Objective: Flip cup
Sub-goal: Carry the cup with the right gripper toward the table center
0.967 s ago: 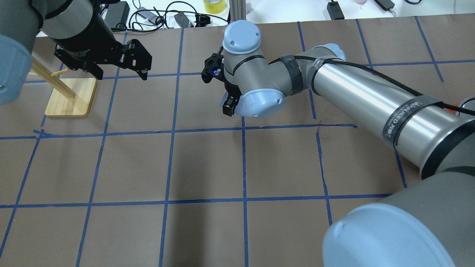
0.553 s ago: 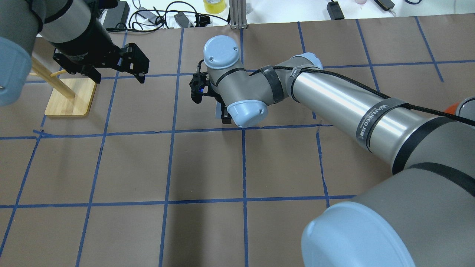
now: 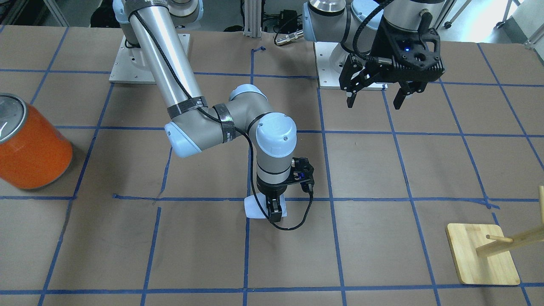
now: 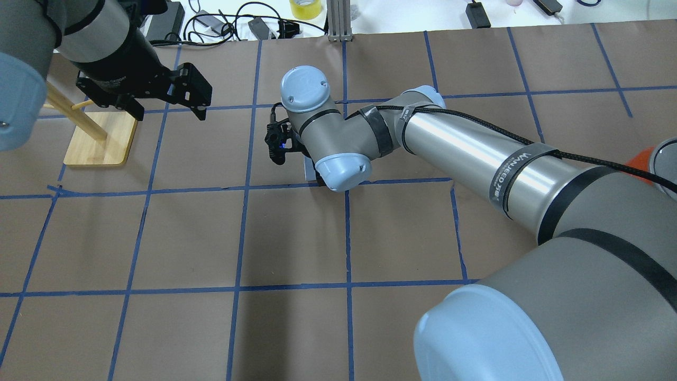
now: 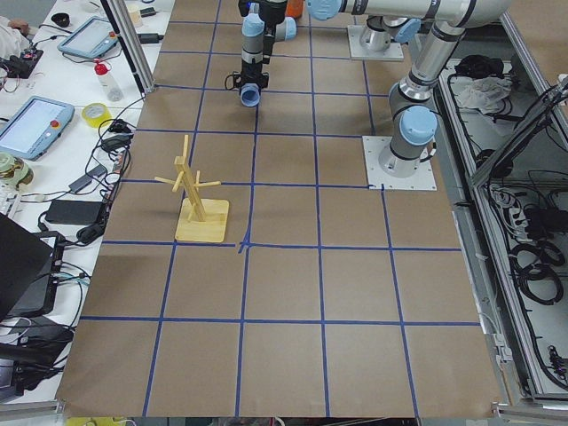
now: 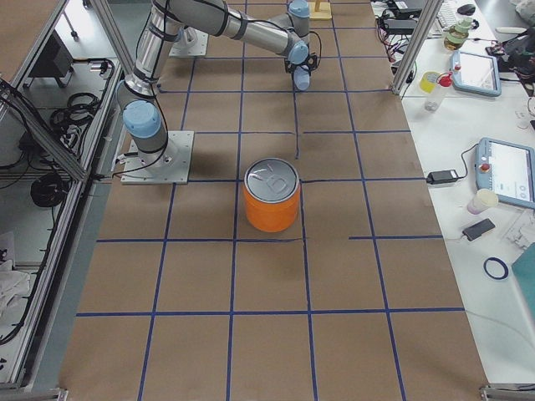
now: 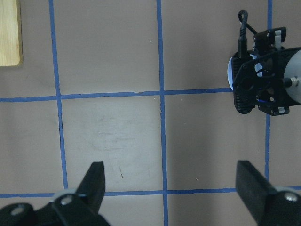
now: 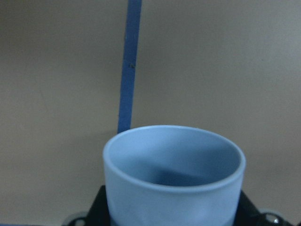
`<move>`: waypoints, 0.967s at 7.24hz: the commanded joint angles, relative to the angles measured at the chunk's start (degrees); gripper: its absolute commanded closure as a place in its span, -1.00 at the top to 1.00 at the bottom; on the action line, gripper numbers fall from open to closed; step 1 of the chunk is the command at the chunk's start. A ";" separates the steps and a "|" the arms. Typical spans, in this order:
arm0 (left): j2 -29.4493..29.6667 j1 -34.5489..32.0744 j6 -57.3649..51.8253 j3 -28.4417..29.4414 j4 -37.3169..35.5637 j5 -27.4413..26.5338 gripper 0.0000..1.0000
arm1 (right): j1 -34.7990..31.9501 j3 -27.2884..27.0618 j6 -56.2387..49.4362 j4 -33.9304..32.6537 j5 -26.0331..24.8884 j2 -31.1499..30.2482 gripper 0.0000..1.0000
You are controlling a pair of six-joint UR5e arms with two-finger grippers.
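The cup [image 8: 174, 188] is a small pale lavender-blue tumbler held in my right gripper [image 3: 272, 210], which is shut on its lower body. In the right wrist view its open mouth faces the camera. In the front-facing view the cup [image 3: 256, 209] sits low at a blue tape line; I cannot tell whether it touches the table. In the overhead view only a sliver of it [image 4: 308, 168] shows under the wrist. My left gripper [image 3: 374, 102] is open and empty, raised well away from the cup; its fingers [image 7: 96, 176] are spread wide.
A large orange canister [image 3: 32, 148] with a silver lid stands on the robot's right side of the table. A wooden peg stand [image 4: 100, 138] stands on the robot's left, close to my left gripper. Cables and boxes lie beyond the far edge [image 4: 222, 24].
My right arm has moved towards the robot's left and lower, carrying the cup down near the table. My left gripper has shifted slightly and stays open.
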State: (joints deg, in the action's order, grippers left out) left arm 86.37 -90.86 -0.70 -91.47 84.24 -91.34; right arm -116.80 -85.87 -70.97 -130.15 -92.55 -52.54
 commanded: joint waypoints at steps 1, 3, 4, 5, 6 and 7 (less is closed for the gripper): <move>-0.33 -0.02 0.00 -0.64 0.05 0.02 1.00 | -0.09 0.00 0.48 -0.28 0.44 0.24 0.72; -0.07 0.16 -0.09 -0.81 0.05 2.30 1.00 | -0.01 -0.09 0.48 -0.28 0.17 -0.63 1.00; -0.15 0.16 -0.09 -0.81 0.75 2.30 1.00 | 0.17 -0.09 0.74 0.07 0.18 -1.85 1.00; 0.02 0.16 0.00 -0.81 1.97 2.57 1.00 | 0.52 -0.61 1.87 0.42 0.18 -4.91 1.00; 0.11 0.25 0.00 -0.99 1.98 3.44 1.00 | 1.57 -0.79 4.93 1.12 0.00 -8.77 1.00; 0.11 1.29 -0.09 -0.90 2.07 6.06 1.00 | 4.01 -0.79 8.18 5.74 0.09 -12.99 1.00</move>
State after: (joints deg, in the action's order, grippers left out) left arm 86.42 -90.38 -0.73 -92.38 86.07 -87.58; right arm -115.01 -86.55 -66.35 -128.18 -92.47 -60.69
